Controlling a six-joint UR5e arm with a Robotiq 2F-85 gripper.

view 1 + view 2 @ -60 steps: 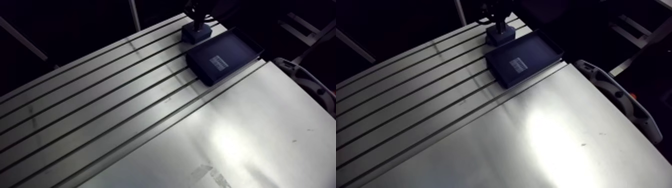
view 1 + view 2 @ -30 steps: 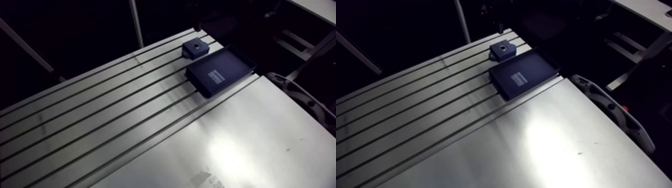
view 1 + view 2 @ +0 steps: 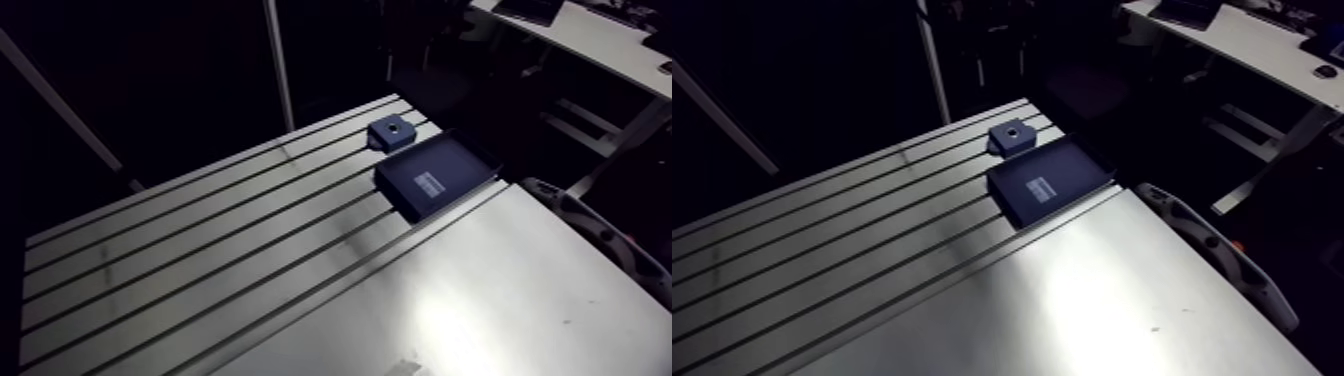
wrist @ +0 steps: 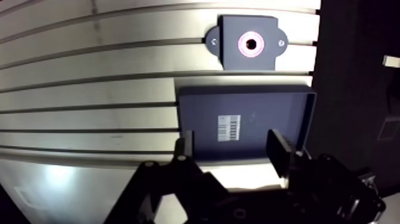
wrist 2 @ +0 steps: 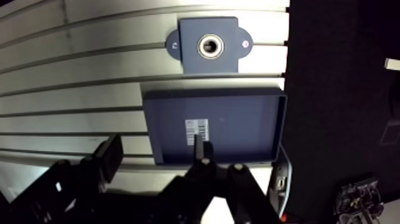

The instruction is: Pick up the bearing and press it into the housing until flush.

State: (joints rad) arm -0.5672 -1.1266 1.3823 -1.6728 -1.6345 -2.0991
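Note:
A dark blue housing (image 4: 249, 43) lies on the slotted table (image 4: 89, 77), held by a screw at each end. The bearing (image 5: 211, 45) shows as a metal ring seated in its round bore. In the arm view the housing (image 3: 390, 130) is small, near the table's far edge. My gripper (image 4: 232, 149) hangs high above the table and stands open with nothing between its fingers (image 4: 186, 146). It hovers over the near rim of a tray, well short of the housing. The arm view does not show the gripper.
A shallow dark blue tray (image 4: 280, 119) with a barcode label (image 4: 229, 127) lies right beside the housing, also seen as tray (image 3: 435, 175). A grey-white curved device (image 3: 590, 225) lies off the table's right side. A smooth plate (image 3: 480, 300) covers the near part.
Earlier the gripper stood down on the housing. It has since lifted away and left the arm view, uncovering the housing. The arm camera has risen and pulled back.

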